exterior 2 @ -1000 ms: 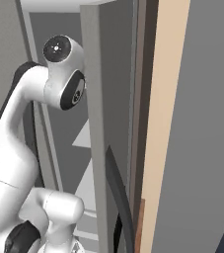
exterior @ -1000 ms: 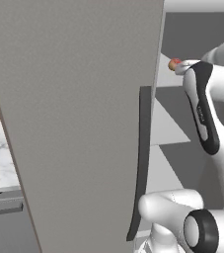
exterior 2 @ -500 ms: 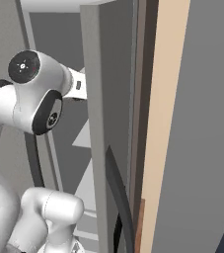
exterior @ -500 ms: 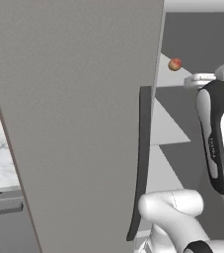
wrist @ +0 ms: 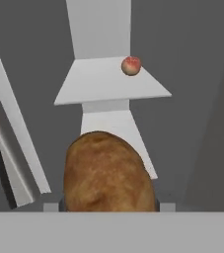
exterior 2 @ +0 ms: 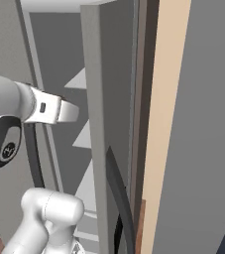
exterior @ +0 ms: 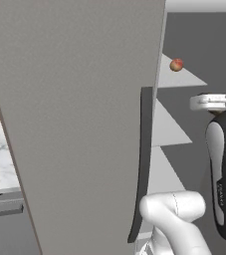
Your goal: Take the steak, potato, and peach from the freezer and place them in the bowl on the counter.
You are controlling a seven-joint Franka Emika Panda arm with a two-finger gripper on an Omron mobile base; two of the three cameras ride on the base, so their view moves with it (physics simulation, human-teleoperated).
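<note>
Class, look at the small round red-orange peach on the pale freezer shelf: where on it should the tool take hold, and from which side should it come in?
Grip the small round red-orange peach across its middle, coming in level from the open front of the pale grey shelf. It sits alone near the shelf's edge, and its round shape probably offers no better axis.

I'm looking into a kitchen, probably: open grey freezer (exterior: 84,124) with pale shelves (wrist: 108,81), marble table (exterior: 0,159) at left.
</note>
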